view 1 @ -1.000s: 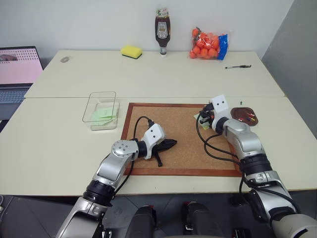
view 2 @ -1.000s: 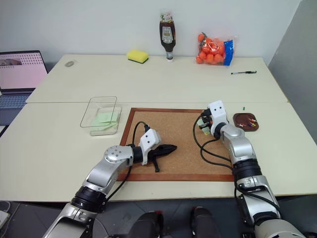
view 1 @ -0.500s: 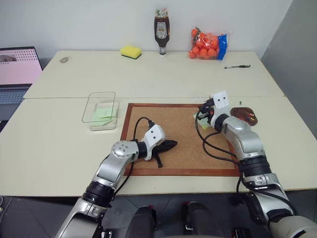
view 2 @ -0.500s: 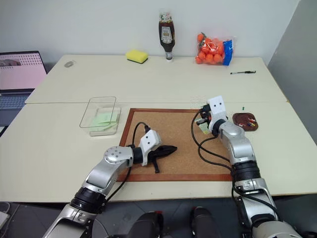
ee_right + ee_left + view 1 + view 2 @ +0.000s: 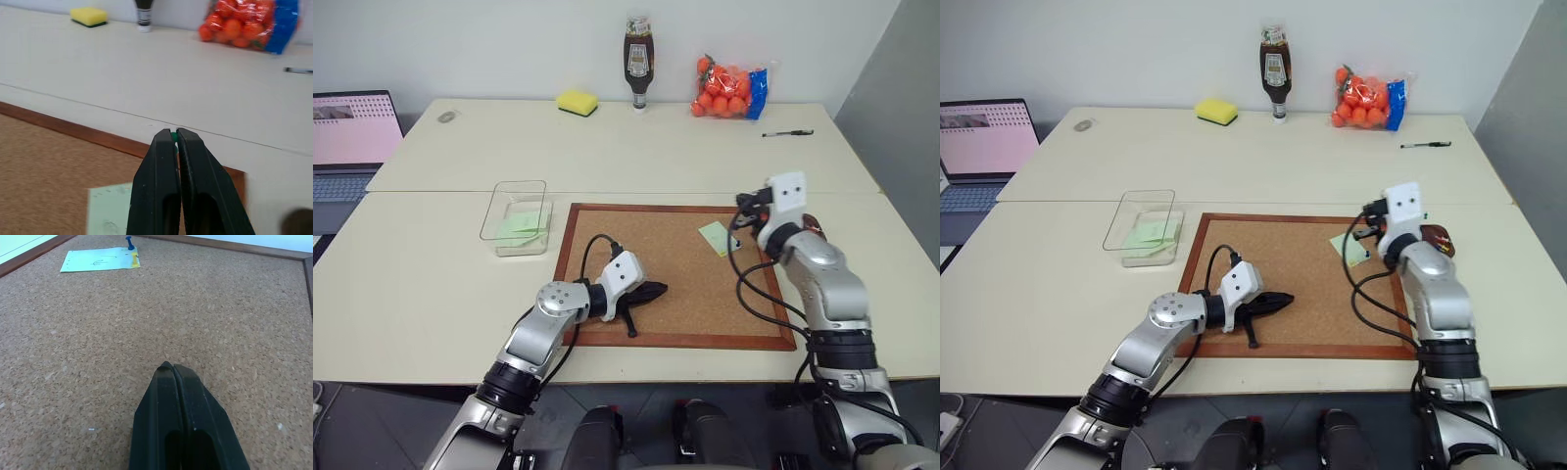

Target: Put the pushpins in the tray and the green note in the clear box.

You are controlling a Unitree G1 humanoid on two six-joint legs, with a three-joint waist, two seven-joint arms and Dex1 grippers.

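My right gripper [image 5: 173,132] is shut on a tiny green pushpin [image 5: 173,137] pinched at its tips. It hovers above the corkboard's far right corner, beside the dark brown tray [image 5: 1438,237], which my right arm mostly hides. A pale green note [image 5: 718,237] lies on the corkboard [image 5: 675,294], just left of that gripper. Two small pins are at its corner. Another green note [image 5: 519,223] lies inside the clear box [image 5: 491,217]. The left gripper [image 5: 653,290] rests shut and empty on the cork.
A ketchup bottle [image 5: 638,59], a yellow sponge [image 5: 578,101], a bag of orange fruit [image 5: 729,86] and a pen [image 5: 788,132] sit along the far table. A laptop [image 5: 352,127] stands at the far left.
My right gripper has lifted off the note's corner and swung right and up toward the tray, uncovering the note. The left gripper has stayed put.
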